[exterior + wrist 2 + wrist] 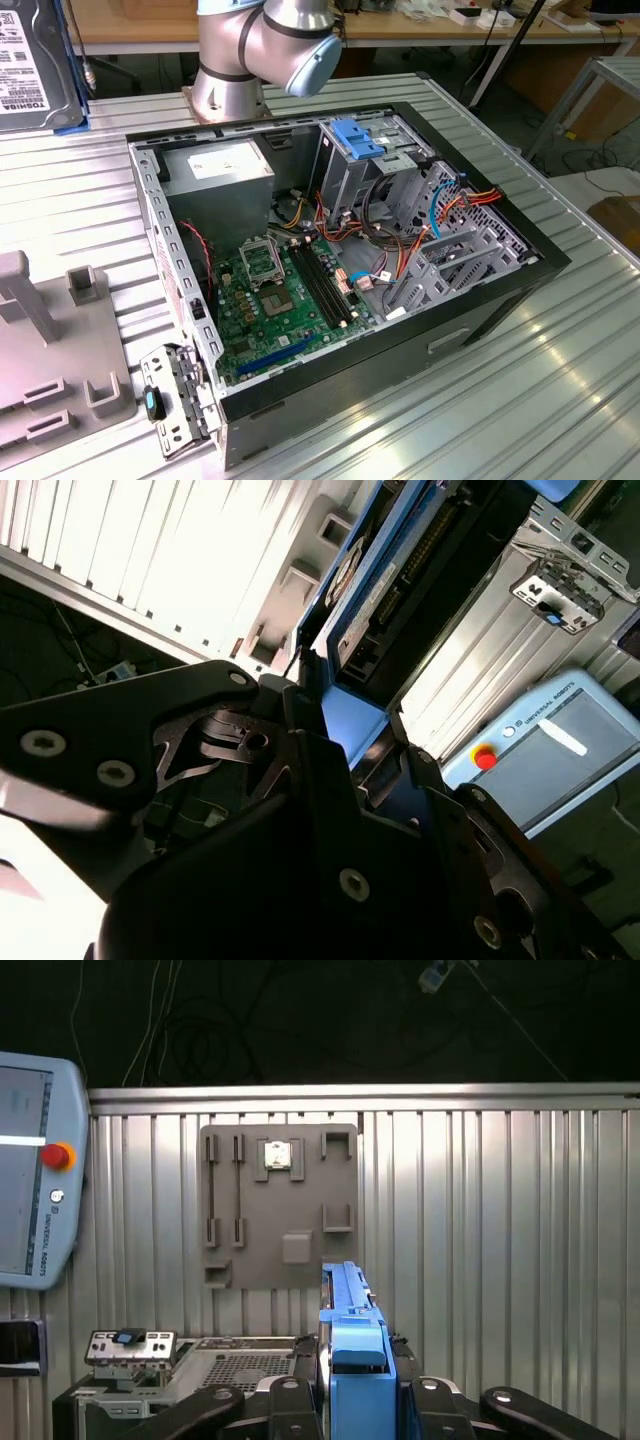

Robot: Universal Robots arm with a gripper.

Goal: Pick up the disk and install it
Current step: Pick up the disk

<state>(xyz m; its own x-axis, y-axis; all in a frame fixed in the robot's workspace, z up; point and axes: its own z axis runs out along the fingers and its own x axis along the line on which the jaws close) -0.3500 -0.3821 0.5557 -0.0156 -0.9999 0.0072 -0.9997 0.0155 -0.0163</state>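
Fingers are clamped on the disk. In both wrist views there's one black finger on each side of its bright blue carrier rail, so the disk sits edge-on between them. I can't see the exact contact spots because the dark metal hides them, but it looks like a solid grip.

Going across the exterior view from its left:

- The disk is up in the far top corner with its pale label facing the camera. It's well apart from the computer case.
- Below it, a grey fixture plate with raised blocks lies flat on the ribbed metal tabletop.
- A small metal bracket with a dark blue tab sits just beside the near corner of the case.
- The case lies on its side with the panel off.
- Inside there's a grey power supply at the back and a green motherboard on the floor of the case.
- Further along, an upright metal drive cage has a blue bracket on top.
- Red, orange and thin blue cables are tangled next to the cage.
- The arm has its silver and pale blue joint behind the back edge of the case.

A teach pendant with a red button also shows in both wrist views.
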